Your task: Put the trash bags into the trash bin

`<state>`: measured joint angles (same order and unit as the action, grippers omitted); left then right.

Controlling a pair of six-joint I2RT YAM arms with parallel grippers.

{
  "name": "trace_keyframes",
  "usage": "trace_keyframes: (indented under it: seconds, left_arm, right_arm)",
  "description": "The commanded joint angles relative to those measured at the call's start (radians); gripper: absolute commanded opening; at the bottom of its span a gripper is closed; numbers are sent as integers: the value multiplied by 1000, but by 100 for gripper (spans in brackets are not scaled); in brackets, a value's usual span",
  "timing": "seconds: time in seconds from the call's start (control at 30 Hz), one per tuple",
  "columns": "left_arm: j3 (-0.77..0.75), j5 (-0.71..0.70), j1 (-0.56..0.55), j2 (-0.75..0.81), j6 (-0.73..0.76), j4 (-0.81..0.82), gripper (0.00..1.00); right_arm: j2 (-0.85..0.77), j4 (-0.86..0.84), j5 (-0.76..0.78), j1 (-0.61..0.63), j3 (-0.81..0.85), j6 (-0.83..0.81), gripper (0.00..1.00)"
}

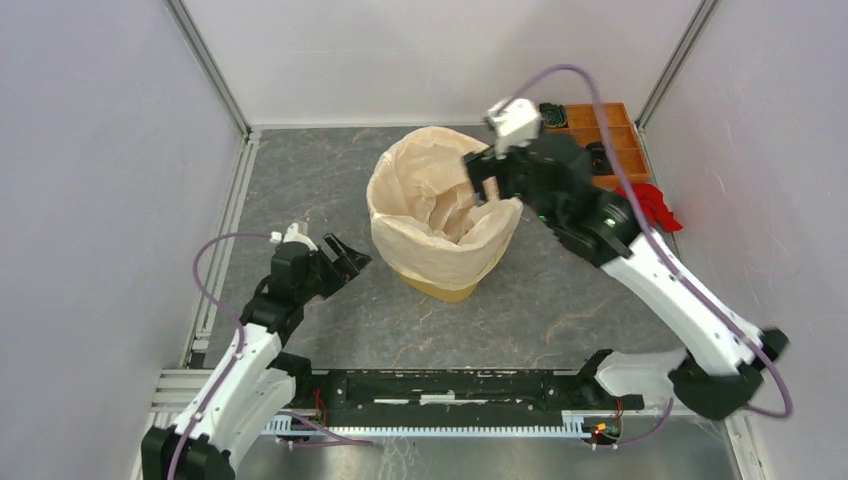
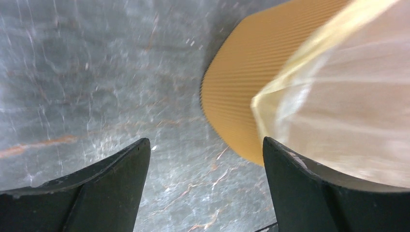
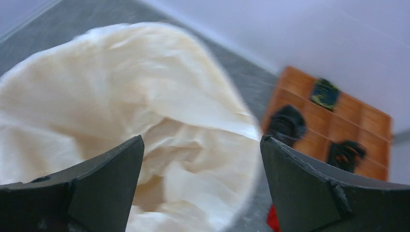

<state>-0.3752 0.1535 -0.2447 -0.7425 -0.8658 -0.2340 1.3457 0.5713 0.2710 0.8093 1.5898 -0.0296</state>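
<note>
The cream-white trash bag [image 1: 440, 205] lines the orange-yellow trash bin [image 1: 440, 287] at the table's middle, folded over its rim so only the bin's base shows. In the left wrist view the bin's base [image 2: 241, 82] and the bag's hem [image 2: 348, 92] sit at the right. In the right wrist view the bag's open mouth [image 3: 145, 111] fills the left. My right gripper [image 1: 487, 185] is open and empty above the bin's right rim; it also shows in its wrist view [image 3: 202, 159]. My left gripper [image 1: 345, 265] is open and empty, low, left of the bin, also seen from its own wrist [image 2: 206, 159].
A flat orange compartment tray [image 1: 605, 140] with dark items stands at the back right, also in the right wrist view [image 3: 333, 121]. A red cloth [image 1: 655, 205] lies beside it. Grey walls close in the table's left, back and right.
</note>
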Motion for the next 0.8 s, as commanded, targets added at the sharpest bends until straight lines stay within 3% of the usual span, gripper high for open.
trace_keyframes:
  seconds: [0.0,0.13,0.27,0.43,0.6,0.77]
  left_arm:
    - [-165,-141,-5,88,118,-134,93]
    - [-290,-253,-4,129,187,-218,94]
    - [-405,-294,-4,135,241,-280,95]
    - [-554,-290,-4,129,300,-321,96]
    - [-696,-243,-4,97,334,-354,97]
    - [-776,-219,-4,114,348,-365,98]
  right_arm:
    - [-189,-124,209,-229,-188,76,98]
    - [-265,-191,179,-506,-411,124,98]
    - [-239,-195,78,-592,-577,172,98]
    - [-215,-380,-166,-592,-825,212,98]
    - [-105,-497,-308,-570,-899,233,98]
    - [-26,-561,-277,-372,-858,305,98]
